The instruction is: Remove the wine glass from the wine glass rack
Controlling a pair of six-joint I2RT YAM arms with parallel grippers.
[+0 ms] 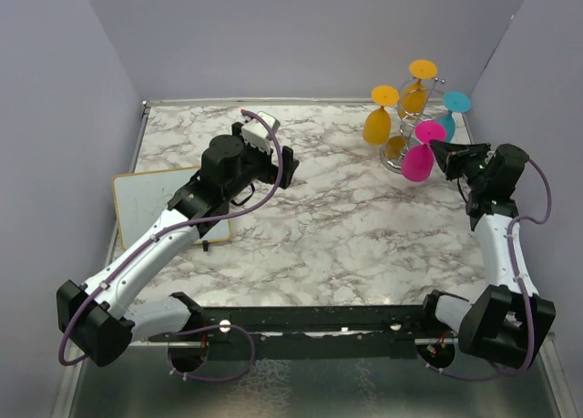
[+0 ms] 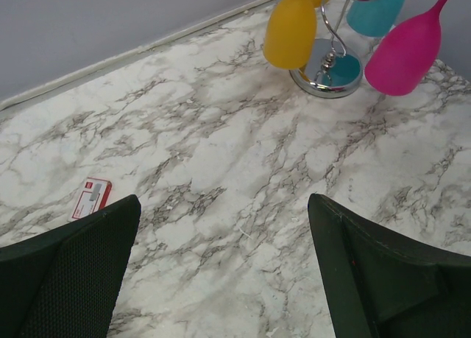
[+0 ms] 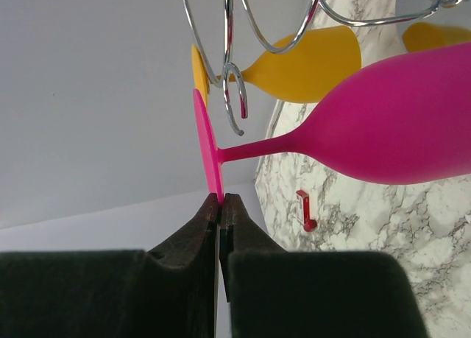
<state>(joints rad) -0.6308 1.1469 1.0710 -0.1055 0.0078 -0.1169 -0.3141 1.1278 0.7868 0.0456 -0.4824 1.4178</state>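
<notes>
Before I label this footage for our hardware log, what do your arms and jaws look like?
Both the left arm and the right arm have white tubular links between chunky black joint housings. A thin purple cable loops along each. The jaws are matte black and blocky, with a finely textured surface.

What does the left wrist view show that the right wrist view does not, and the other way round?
Only the left wrist view: the teal glass, a small red and white card, the open left gripper. Only the right wrist view: the right gripper shut on the foot rim of the pink glass. Both: the pink glass, a yellow glass, rack wire, the marble table.
</notes>
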